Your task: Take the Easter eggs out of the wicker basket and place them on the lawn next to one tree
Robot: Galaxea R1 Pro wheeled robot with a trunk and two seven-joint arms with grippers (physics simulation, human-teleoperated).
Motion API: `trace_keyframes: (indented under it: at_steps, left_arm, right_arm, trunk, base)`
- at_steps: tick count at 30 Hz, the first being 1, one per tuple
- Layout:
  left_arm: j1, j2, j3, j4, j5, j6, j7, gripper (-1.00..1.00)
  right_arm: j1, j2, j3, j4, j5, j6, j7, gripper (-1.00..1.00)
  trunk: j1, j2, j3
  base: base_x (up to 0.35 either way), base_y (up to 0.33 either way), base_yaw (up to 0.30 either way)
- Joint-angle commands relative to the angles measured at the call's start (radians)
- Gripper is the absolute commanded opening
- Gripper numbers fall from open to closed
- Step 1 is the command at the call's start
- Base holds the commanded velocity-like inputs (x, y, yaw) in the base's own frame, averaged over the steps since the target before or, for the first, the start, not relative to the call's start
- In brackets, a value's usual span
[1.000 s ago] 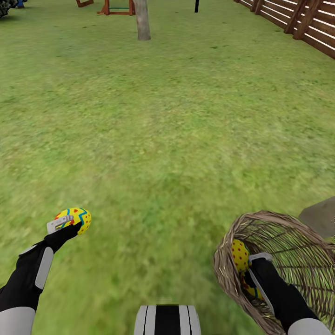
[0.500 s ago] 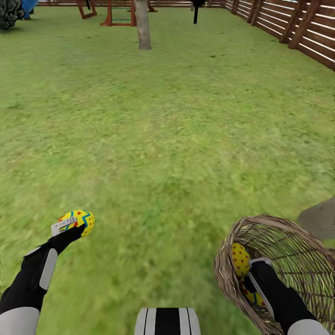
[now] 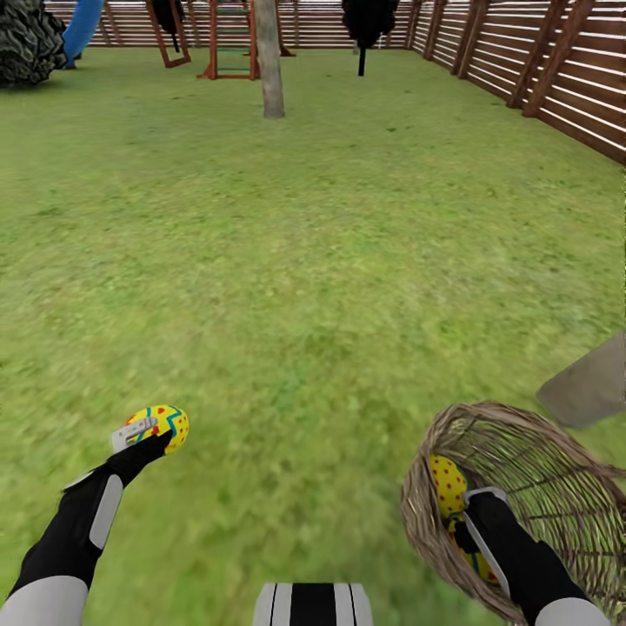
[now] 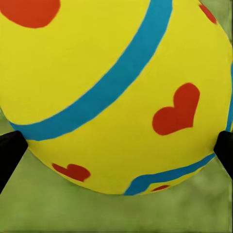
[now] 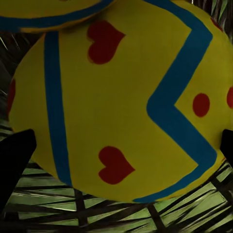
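Left hand is clamped on one Easter egg, held out low over the lawn so it can be carried to a tree rather than set down where it is. Its wrist view bears this out: the egg sits between the two dark fingertips, one at each side, with grass beneath. Right hand reaches inside the wicker basket, which is tipped so that its mouth faces the robot (this seems to be why the eggs rest against the near wall and not the bottom). Seen from the right wrist, a second egg lies between that hand's fingertips with wicker strands under it, and the edge of a third egg touches it from above; the fingertips stand at the egg's sides, but whether they press on it cannot be told. From the head camera one of these eggs shows just beside the right wrist. Two eggs are therefore left in the basket. Well ahead stands a pale trunk, the likely goal, with a wooden playset, a dark bush and the slatted fence beyond
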Motion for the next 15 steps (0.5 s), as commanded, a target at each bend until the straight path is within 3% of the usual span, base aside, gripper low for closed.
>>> trace_keyframes:
  at_steps: [1,12,15]
  left_arm:
    - [0.000,-0.004,0.003,-0.001,0.005,0.007,-0.003,-1.00]
    - [0.000,-0.010,0.004,0.000,0.005,0.008,-0.001,-1.00]
    - [0.000,-0.010,0.004,0.005,0.006,0.008,-0.001,-1.00]
  right_arm:
    - [-0.001,-0.001,0.002,-0.002,0.006,0.006,-0.002,-1.00]
    - [-0.001,0.000,0.002,-0.001,0.006,0.003,-0.002,-1.00]
    - [0.000,0.001,0.002,0.001,0.006,0.003,-0.001,-1.00]
  trunk:
    - [-0.001,0.000,0.002]
    - [-0.006,0.003,0.031]
    - [-0.007,0.003,0.042]
  base:
    - [-0.009,0.000,0.000]
    - [0.003,0.000,0.000]
    - [0.281,0.000,0.000]
